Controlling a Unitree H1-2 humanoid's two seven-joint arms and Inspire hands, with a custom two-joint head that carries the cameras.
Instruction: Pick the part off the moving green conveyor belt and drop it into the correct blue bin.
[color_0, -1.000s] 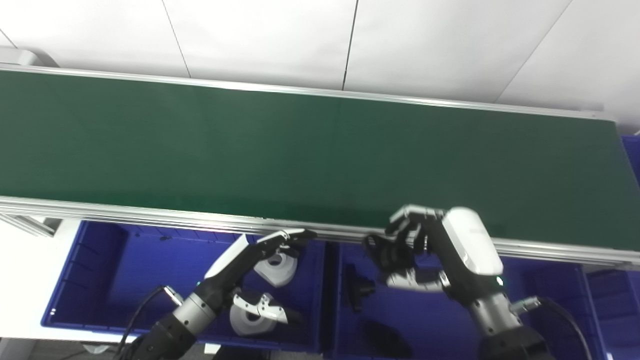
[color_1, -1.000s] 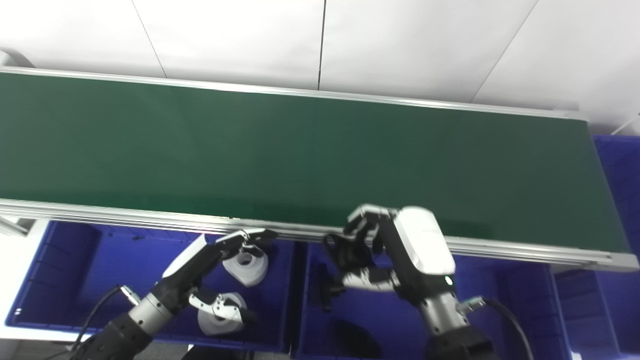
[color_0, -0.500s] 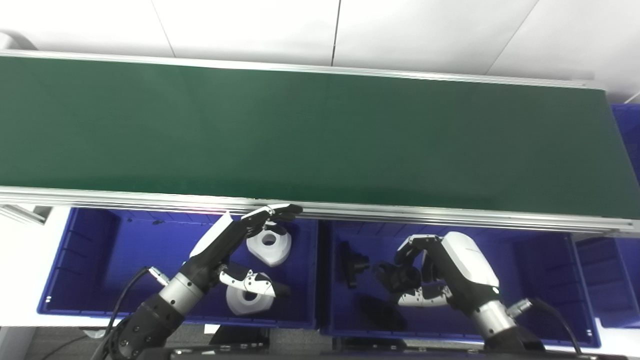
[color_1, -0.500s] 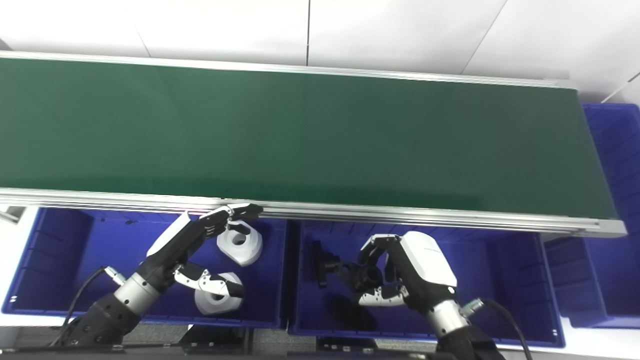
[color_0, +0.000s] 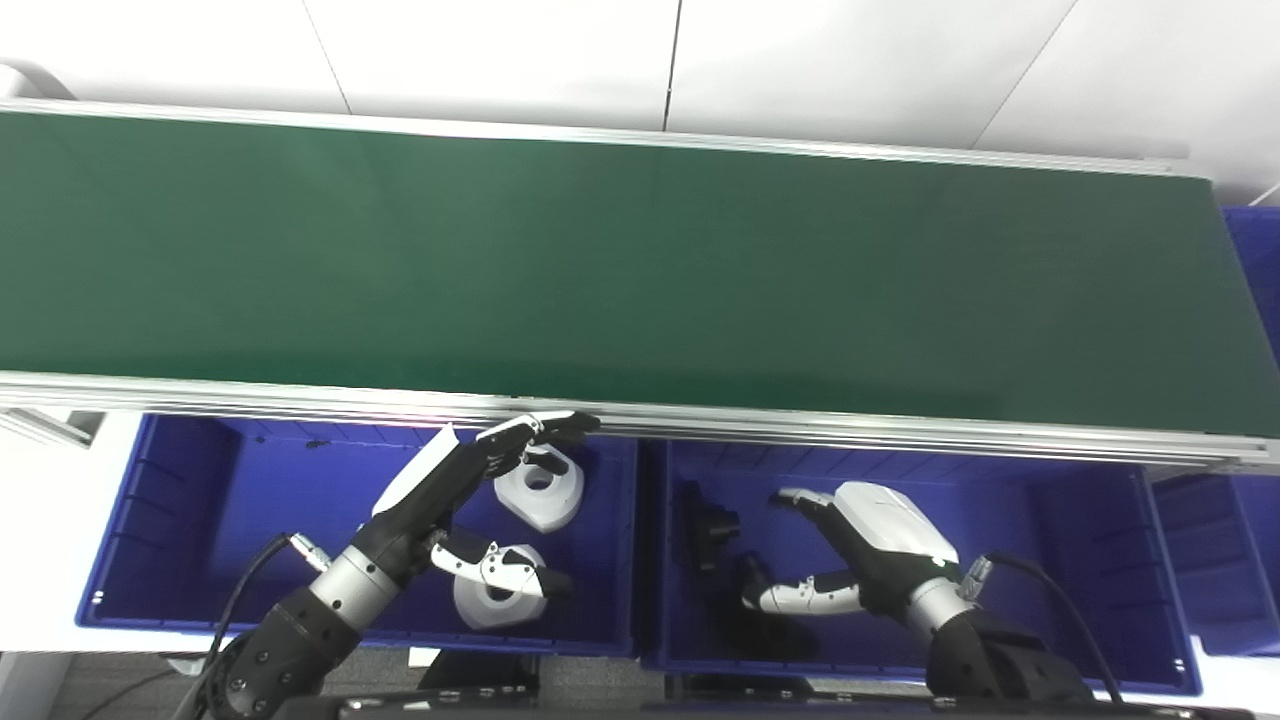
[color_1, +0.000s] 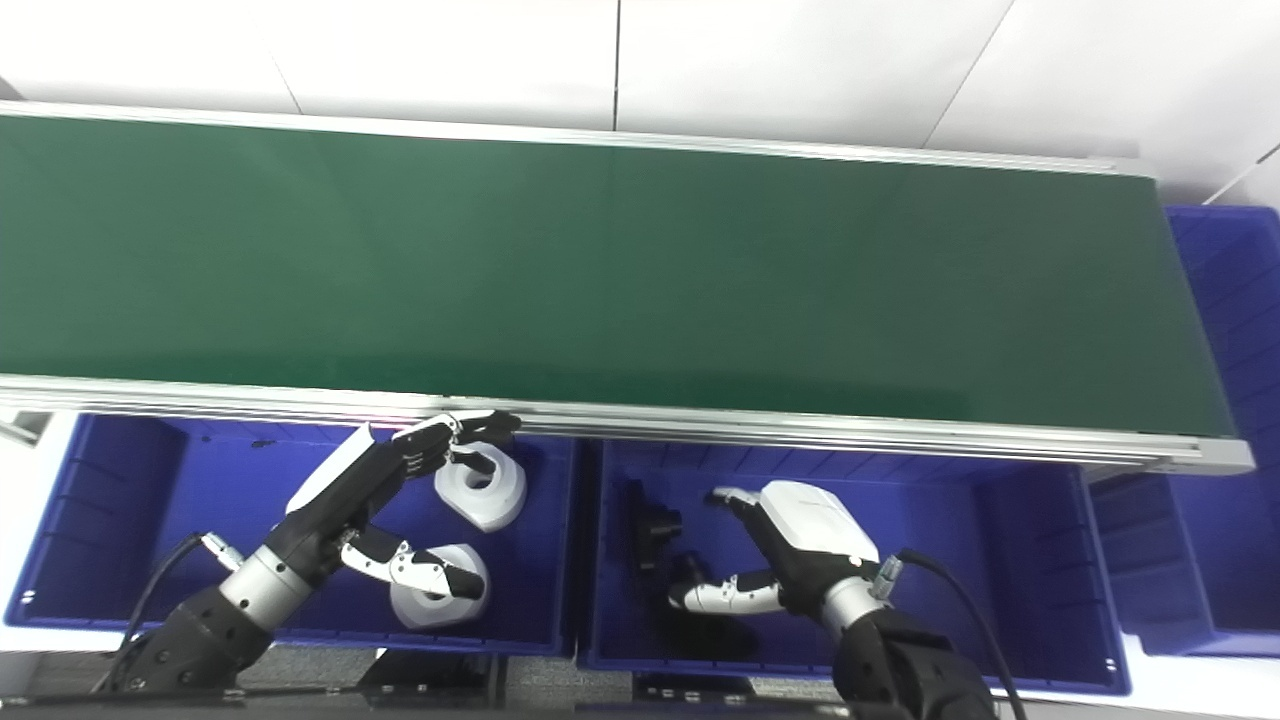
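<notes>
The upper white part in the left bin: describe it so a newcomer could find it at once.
Below the green conveyor belt sit two blue bins; take the left blue bin. Two white parts lie in it, and this white part is the one nearer the belt, just under the left hand fingertips. The other white part lies near the bin's front wall.

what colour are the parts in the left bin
White parts, clearest in the right eye view.

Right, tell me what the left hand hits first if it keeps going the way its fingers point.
Probably the aluminium rail of the green conveyor belt: the left hand points up and right, fingertips already at its lower edge. Depth is unclear, so it might pass beneath.
</notes>
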